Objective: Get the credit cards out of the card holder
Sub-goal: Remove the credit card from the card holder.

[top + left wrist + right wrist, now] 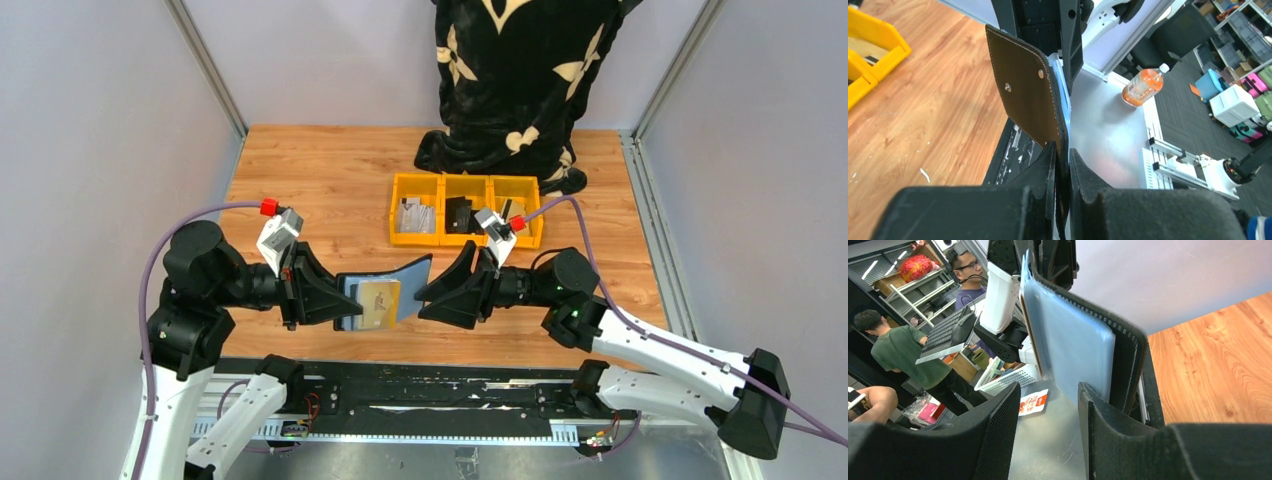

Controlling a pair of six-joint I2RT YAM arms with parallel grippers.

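The black card holder (392,290) hangs open in the air above the table's near edge, between my two grippers. My left gripper (335,297) is shut on its left edge. In the left wrist view the jaws (1063,162) pinch the leather flap (1028,95), which has two snap studs. A tan card (378,304) lies in the grey-blue sleeves. My right gripper (437,291) is open and empty, just right of the holder's raised right flap. In the right wrist view the gripper (1048,390) faces the blue sleeve (1073,345), with the black flap (1132,365) behind its right finger.
Three joined yellow bins (465,235) holding small items stand at the back middle of the wooden table (310,180). A black patterned blanket hangs at the far edge. Grey walls close both sides.
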